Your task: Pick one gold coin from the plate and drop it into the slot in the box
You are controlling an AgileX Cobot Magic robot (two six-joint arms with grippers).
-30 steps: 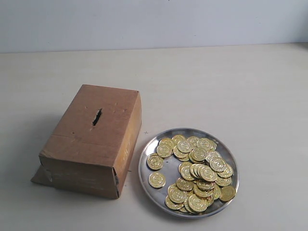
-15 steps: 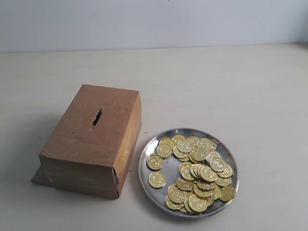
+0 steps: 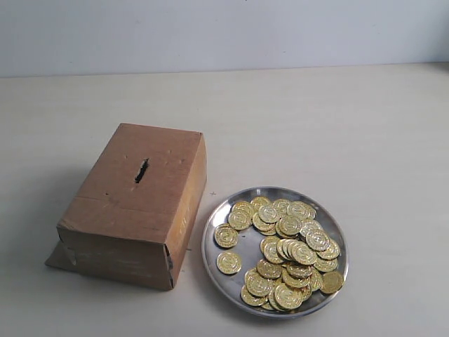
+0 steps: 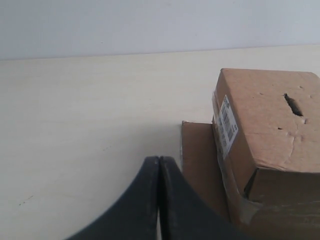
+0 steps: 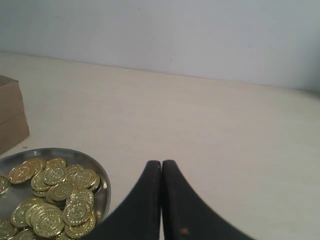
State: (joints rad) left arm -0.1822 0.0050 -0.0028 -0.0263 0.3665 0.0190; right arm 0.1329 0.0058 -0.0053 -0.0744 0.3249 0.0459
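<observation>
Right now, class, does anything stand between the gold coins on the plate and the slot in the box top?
Nothing visible does. The coins lie uncovered on the plate, the box stands beside it, and the box slot on top is open. Nothing shows between the shut right pincer and the plate.

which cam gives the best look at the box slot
The exterior view: the box slot sits whole on top of the box. The left wrist view catches it obliquely near the picture's edge. The right wrist view shows only a box corner, no slot.
</observation>
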